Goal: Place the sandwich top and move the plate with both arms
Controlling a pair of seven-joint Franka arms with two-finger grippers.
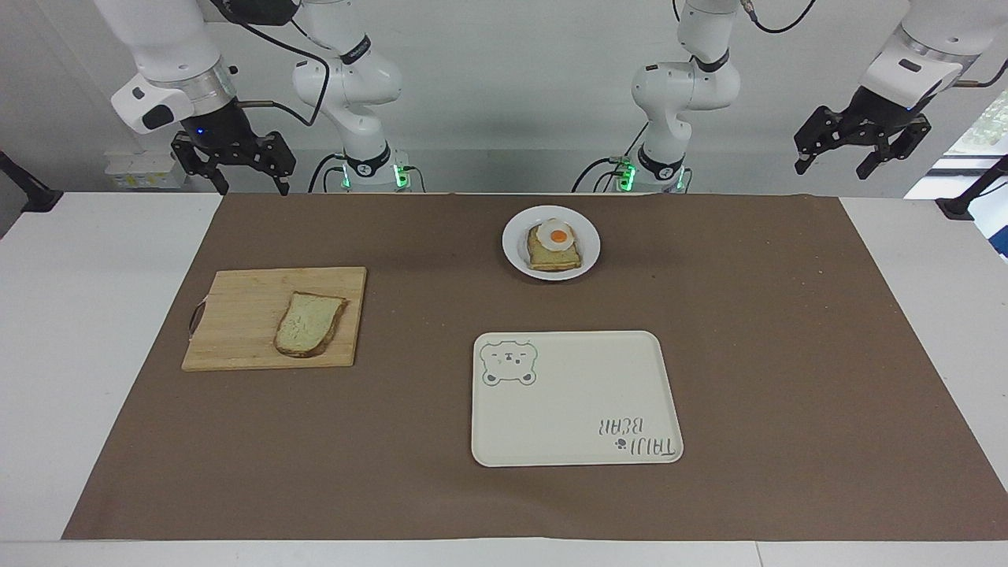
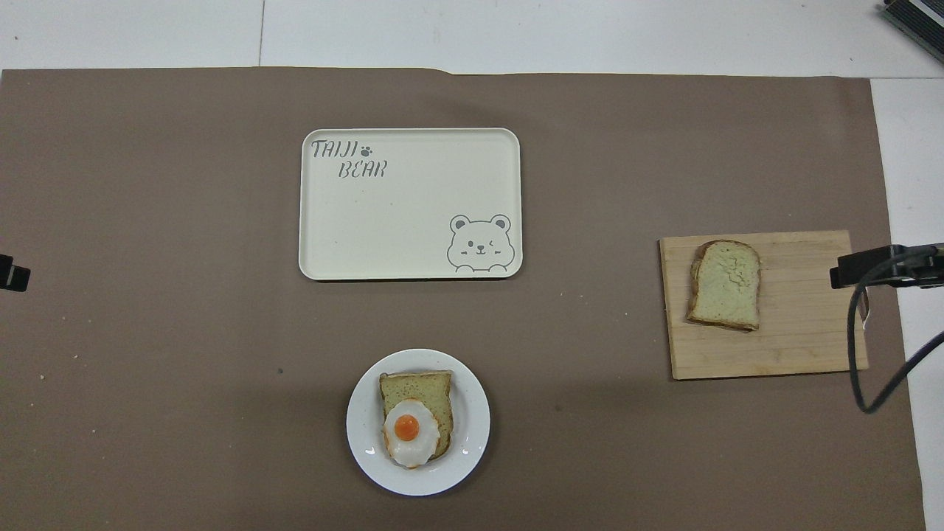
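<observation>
Right gripper [image 1: 234,169] and left gripper [image 1: 858,150] both open, empty, raised at table ends; sandwich top [image 1: 309,324] on cutting board [image 1: 244,315] probably soft, light, pinch by crust edges.

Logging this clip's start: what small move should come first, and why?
Probably the right gripper should descend toward the sandwich top on the cutting board at its end of the table. Both grippers hang raised with open jaws, holding nothing; the left gripper waits. The plate holds only egg-topped bread.

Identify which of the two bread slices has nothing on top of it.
The sandwich top on the cutting board; the slice on the plate carries a fried egg.
</observation>
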